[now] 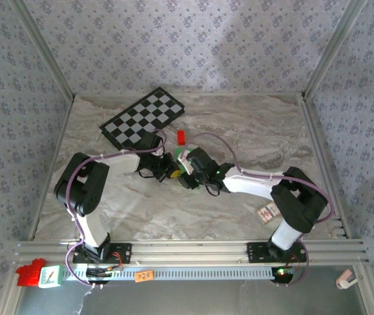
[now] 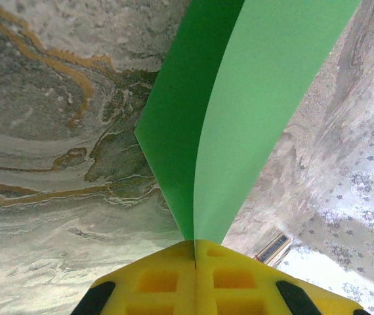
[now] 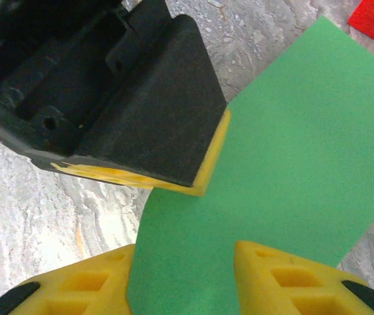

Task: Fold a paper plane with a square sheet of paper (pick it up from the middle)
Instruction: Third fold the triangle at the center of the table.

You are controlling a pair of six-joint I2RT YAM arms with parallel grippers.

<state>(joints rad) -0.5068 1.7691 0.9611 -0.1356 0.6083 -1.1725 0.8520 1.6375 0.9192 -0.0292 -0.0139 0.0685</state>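
Left tool was clamped hard, its two yellow pads pressed flat together on the square sheet of paper. The green sheet rose out of that pinch in two layers that spread apart in a V, the darker face on the left and the lighter one on the right, with the marbled surface showing beyond.

From overhead, the left arm was bent at the elbow and reached inward toward the middle. The right arm stretched low across from the other side, so the two wrists met nearly nose to nose at the centre, with a sliver of green showing between them.

Right tool stood partly wide. Its yellow fingers were apart on either side of the sheet, and green ran down through the gap between them. Whether either pad touched the paper could not be told. Just above, in the right wrist view, the left tool's black finger with its yellow pad edge sat against the same sheet.

Beyond the meeting point a small red block lay near the paper's far corner. The checkered board lay flat farther back and to the left.
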